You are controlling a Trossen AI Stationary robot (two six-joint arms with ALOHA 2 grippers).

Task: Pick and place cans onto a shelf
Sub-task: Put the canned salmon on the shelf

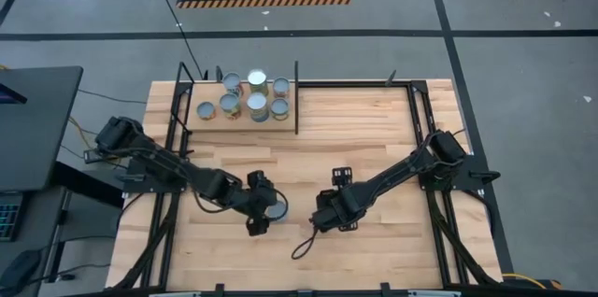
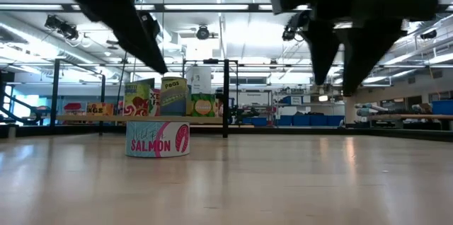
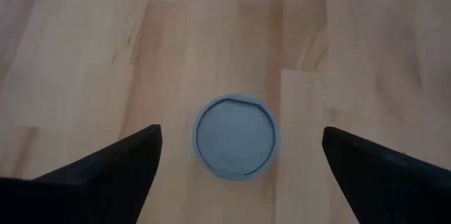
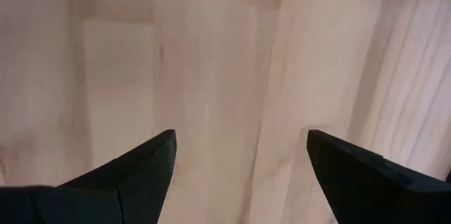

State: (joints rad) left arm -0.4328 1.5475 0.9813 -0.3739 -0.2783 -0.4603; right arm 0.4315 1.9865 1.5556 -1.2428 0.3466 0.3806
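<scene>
Left gripper: above the salmon can, jaws spread, not touching.
Right gripper: above bare table, well to the right of the salmon can, jaws released.

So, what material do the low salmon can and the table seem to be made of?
The salmon can looks like metal: its round top is a dull silver-blue disc with a raised rim, and its side wears a glossy printed label, probably paper or film. The table looks like pale wood planks with visible grain and joints, smooth and faintly shiny. The left gripper hangs open above the can.
</scene>
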